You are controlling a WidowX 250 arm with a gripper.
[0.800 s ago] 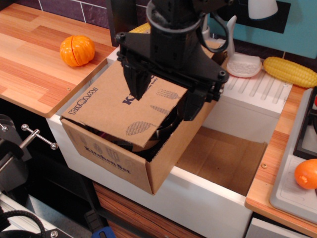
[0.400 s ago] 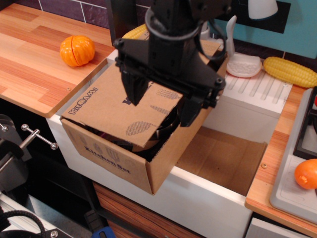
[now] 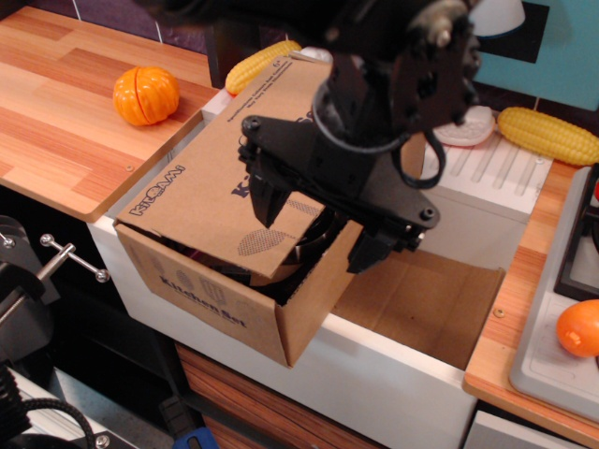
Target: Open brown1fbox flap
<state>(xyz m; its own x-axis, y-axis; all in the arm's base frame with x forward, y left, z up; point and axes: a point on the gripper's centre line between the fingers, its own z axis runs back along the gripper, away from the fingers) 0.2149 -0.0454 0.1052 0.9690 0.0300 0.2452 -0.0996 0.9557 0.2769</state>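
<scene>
The brown1fbox (image 3: 220, 304) stands in the white sink at the front left, with dark blue "Kitchen Set" lettering on its side. Its wide flap (image 3: 211, 201) lies almost flat over the top, printed with blue lettering and grey dotted ovals. A dark gap shows under the flap's right edge. My black gripper (image 3: 316, 232) hangs open over the box's right part. One fingertip (image 3: 267, 208) is above the flap and the other (image 3: 367, 254) is past the box's right edge. It holds nothing.
An orange fruit (image 3: 146, 94) lies on the wooden counter at the left. Corn cobs lie at the back (image 3: 260, 62) and at the right (image 3: 547, 134). A second orange fruit (image 3: 578, 327) sits on the right tray. The white sink front (image 3: 393, 383) runs below the box.
My gripper has moved down toward the box's right side and tilted. The box and flap have not moved.
</scene>
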